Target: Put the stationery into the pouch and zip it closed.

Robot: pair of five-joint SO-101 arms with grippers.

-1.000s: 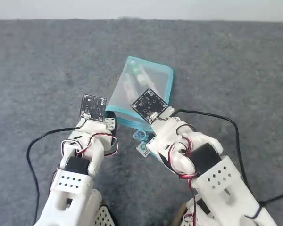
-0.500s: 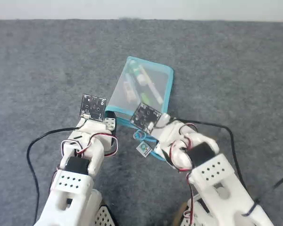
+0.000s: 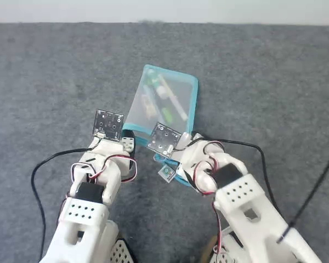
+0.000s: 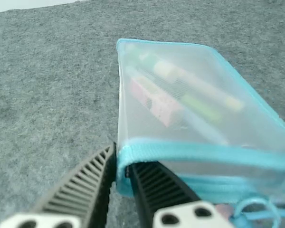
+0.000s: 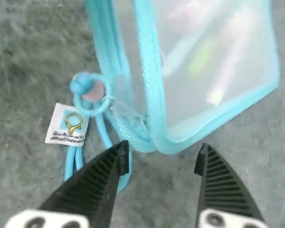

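Note:
The translucent pouch (image 3: 165, 101) with teal trim lies on the grey mat, and pens, a green marker and a pink eraser (image 4: 154, 100) show through its side. My left gripper (image 4: 120, 161) is shut on the near corner of the pouch's teal edge (image 4: 190, 153). My right gripper (image 5: 164, 147) stands open just above the pouch's other near corner (image 5: 154, 135), fingers astride it and not touching. The zipper's ring pull (image 5: 89, 91), its teal cord and a white tag (image 5: 69, 124) lie beside that corner.
Grey mat (image 3: 274, 82) surrounds the pouch on all sides. The right arm's black cable (image 3: 257, 159) loops over the mat at the right. A pale wall runs along the far edge.
My right arm has come down at the near edge of the pouch. The pouch has shifted slightly away and to the left. The left arm has kept still.

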